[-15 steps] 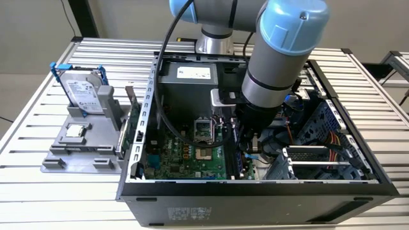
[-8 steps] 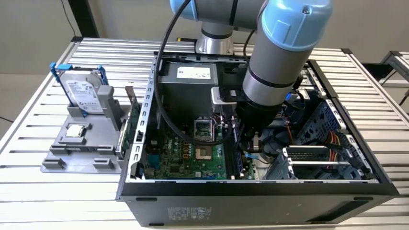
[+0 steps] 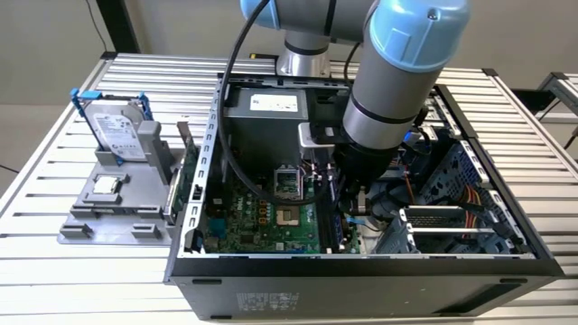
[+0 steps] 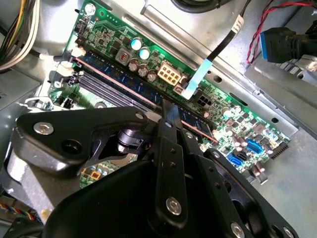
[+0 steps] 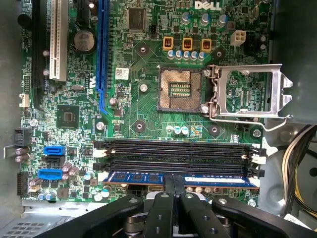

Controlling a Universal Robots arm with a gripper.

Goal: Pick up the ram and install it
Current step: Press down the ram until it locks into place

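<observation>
Pincer (image 5: 174, 179) clenched on the middle of the ram (image 5: 133, 177), low inside the open computer case (image 3: 361, 264). The ram lies along the outermost of four memory slots (image 5: 178, 156), the one farthest from the empty processor socket (image 5: 179, 89), on the motherboard (image 5: 143, 114). By this view the step in hand is seating, not pickup; whether the stick is fully home cannot be told. White lettering marks the board's far edge, and a label sits on the power supply (image 3: 271, 103).
</observation>
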